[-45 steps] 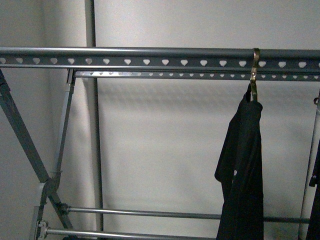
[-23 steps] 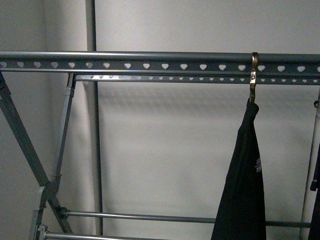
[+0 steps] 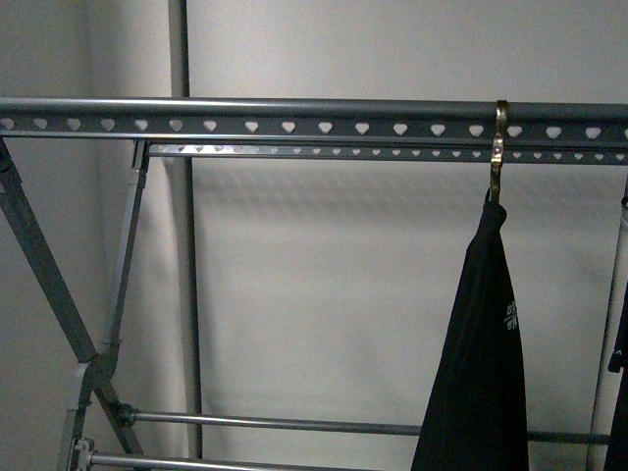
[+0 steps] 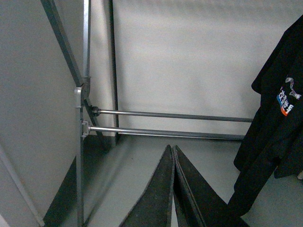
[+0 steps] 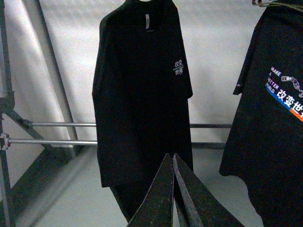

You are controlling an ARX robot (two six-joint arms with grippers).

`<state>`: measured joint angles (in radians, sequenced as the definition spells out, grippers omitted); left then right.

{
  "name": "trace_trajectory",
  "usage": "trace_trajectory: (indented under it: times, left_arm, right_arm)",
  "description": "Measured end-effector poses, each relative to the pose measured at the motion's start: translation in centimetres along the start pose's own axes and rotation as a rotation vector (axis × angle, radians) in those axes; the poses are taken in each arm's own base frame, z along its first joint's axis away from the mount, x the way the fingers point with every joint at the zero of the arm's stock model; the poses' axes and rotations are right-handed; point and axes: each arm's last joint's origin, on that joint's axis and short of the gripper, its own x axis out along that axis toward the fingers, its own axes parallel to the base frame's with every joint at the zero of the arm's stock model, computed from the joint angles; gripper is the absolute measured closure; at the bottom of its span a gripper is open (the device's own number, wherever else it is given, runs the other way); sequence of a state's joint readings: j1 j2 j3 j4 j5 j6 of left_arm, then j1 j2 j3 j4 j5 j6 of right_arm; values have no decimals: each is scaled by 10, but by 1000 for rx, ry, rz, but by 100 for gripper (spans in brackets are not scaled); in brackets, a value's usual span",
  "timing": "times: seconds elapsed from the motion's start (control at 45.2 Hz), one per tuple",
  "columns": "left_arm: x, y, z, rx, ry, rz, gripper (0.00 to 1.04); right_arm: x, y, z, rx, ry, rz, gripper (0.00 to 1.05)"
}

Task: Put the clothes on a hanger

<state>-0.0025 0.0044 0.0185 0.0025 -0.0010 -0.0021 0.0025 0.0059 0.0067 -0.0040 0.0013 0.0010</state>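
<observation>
The hanger, a grey metal rack, shows its top rail (image 3: 294, 126) punched with heart-shaped holes across the front view. A brass coat-hanger hook (image 3: 501, 147) sits over the rail at the right. Below it hangs the clothes, a black T-shirt (image 3: 481, 353), seen edge-on with small white print. The right wrist view shows this T-shirt (image 5: 142, 94) from the front. My right gripper (image 5: 171, 156) is shut and empty, just short of its hem. My left gripper (image 4: 173, 147) is also shut and empty, left of the T-shirt (image 4: 279, 118). Neither gripper appears in the front view.
A second black T-shirt (image 5: 270, 118) with a blue, orange and white print hangs beside the first. The rack's crossed legs (image 4: 80, 90) stand at the left and two lower crossbars (image 4: 165, 132) run near the floor. A white wall stands behind.
The hanging T-shirt has turned on its hook from a broader, bunched shape to a narrow edge-on drape. The rail sits slightly lower in the picture.
</observation>
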Motion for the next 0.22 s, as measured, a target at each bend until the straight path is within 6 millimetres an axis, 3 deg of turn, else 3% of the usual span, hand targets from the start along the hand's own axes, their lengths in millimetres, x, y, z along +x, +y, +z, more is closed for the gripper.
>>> trace_trajectory:
  times: [0.155,0.221]
  left_arm:
    - [0,0,0,0,0,0,101]
    - [0,0,0,0,0,0,93]
  right_arm:
    - [0,0,0,0,-2,0,102]
    - [0,0,0,-1,-2,0,94]
